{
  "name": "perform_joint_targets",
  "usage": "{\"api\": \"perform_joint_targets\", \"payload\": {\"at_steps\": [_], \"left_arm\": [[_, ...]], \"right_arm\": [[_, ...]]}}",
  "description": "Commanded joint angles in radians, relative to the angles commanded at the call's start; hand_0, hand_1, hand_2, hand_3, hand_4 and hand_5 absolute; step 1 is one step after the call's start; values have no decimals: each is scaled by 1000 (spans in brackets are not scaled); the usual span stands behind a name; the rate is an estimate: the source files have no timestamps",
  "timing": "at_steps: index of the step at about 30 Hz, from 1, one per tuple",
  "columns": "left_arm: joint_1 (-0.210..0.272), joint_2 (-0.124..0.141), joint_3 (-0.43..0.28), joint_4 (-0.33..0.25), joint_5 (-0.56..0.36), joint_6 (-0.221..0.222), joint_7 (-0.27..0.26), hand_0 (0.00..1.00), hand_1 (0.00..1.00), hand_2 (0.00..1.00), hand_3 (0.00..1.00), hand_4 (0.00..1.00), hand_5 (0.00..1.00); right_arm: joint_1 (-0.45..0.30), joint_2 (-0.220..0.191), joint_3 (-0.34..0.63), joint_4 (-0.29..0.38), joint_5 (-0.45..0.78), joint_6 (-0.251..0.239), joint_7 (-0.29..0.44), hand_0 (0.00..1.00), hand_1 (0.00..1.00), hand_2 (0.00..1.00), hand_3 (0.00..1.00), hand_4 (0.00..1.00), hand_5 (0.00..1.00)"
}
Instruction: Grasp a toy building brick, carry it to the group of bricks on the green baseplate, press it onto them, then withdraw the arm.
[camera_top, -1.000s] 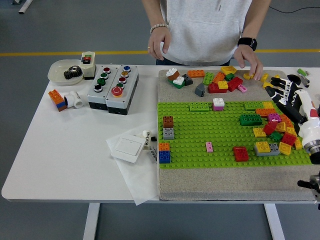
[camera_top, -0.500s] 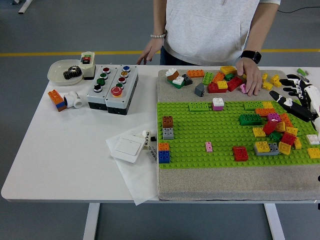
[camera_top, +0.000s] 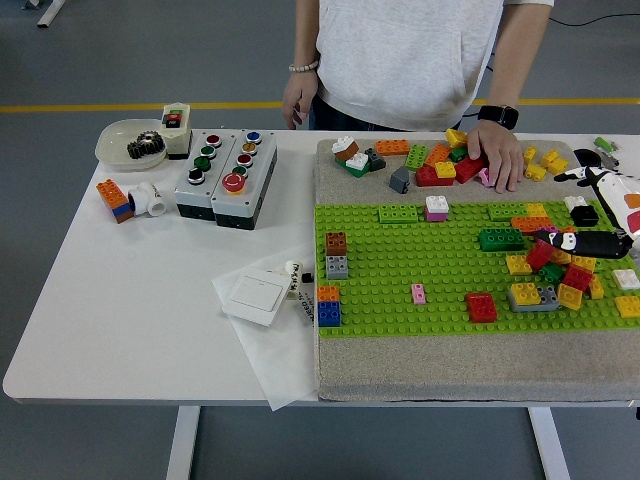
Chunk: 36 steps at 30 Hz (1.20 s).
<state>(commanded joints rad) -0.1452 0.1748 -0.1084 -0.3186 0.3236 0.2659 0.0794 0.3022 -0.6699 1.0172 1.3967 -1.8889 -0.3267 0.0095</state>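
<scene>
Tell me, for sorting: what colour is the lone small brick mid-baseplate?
Pink, seen in the head view: the small brick sits alone on the green baseplate.

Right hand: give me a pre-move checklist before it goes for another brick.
1. Right hand in view: ok, at the right edge over the green baseplate.
2. Right hand free of a brick: ok, nothing between the fingers.
3. Loose brick pile free of obstruction: not ok, the person's hand rests on it.
4. Brick group on the baseplate reachable: ok, just beside the right hand.
5. Left hand out of the way: ok, not in view.
</scene>
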Motion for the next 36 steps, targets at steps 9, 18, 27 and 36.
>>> {"api": "perform_joint_targets", "payload": {"at_steps": [9, 18, 27, 36], "left_arm": [[-3, 1, 5, -2, -11, 3, -3, 756, 765, 765, 593, 618, 641], [0, 3, 3, -2, -12, 4, -3, 757, 765, 765, 592, 617, 640], [2, 5, -8, -2, 5, 3, 4, 756, 768, 765, 592, 617, 640], [-1, 7, -7, -2, 5, 4, 4, 756, 768, 765, 591, 617, 640]], "right_arm": [[-21, -25, 11, 44, -221, 100, 20, 581, 585, 626, 593, 928, 242], [-55, -39, 75, 40, -258, 157, 19, 582, 574, 621, 590, 906, 226], [-86, -57, 139, 52, -307, 229, 7, 554, 551, 600, 563, 862, 196], [-104, -72, 161, 47, -380, 321, -6, 542, 542, 590, 548, 858, 192]]}}
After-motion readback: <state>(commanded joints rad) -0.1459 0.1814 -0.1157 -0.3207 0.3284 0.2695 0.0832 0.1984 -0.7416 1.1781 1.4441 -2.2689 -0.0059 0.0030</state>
